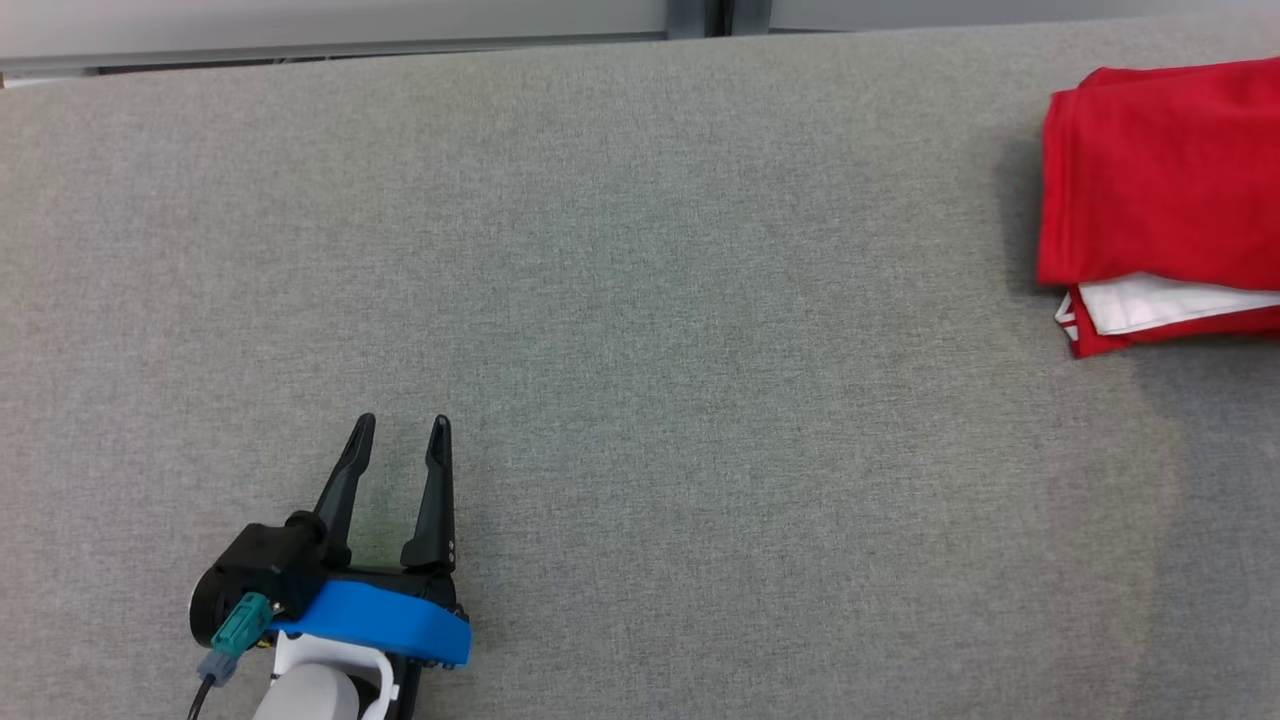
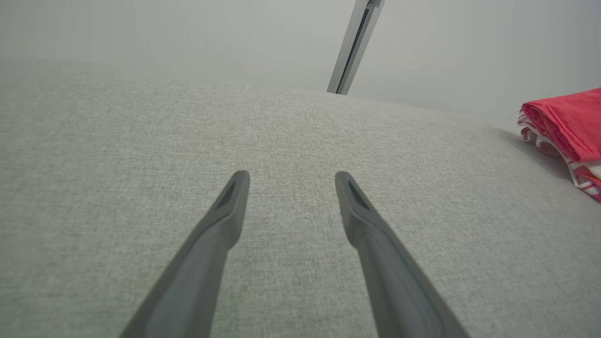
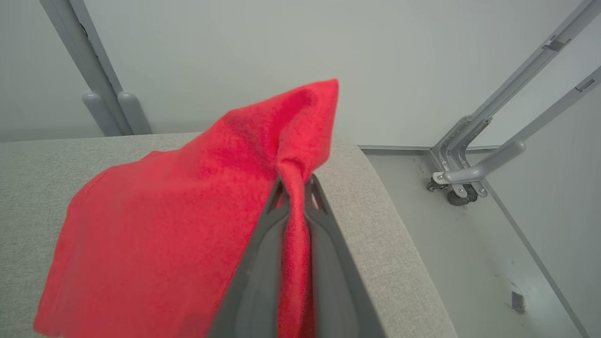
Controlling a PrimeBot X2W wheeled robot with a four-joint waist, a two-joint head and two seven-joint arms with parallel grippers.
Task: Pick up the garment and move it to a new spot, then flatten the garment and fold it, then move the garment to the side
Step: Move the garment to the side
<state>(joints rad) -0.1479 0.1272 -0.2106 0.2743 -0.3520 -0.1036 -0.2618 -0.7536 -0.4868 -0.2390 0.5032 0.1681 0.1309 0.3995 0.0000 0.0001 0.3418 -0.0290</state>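
Garment (image 1: 1160, 190) folded at the far right of the grey padded table (image 1: 640, 300), right gripper (image 3: 295, 188) clamped on a pinch of its red cloth

Soft, light and limp, this one: it drapes from the pinch, and the stacked layers will slide apart if dragged by one ply, so my call is to hold at the folded edge, through every layer, and lift low. Left gripper (image 1: 405, 432) hangs over bare table with fingers spread, well apart from the cloth. Trouble spots: the head view cuts off the bundle's right side, the red bunch hides how many layers are caught, so I cannot tell, and the white striped piece (image 1: 1160, 303) under the red is possibly a printed panel
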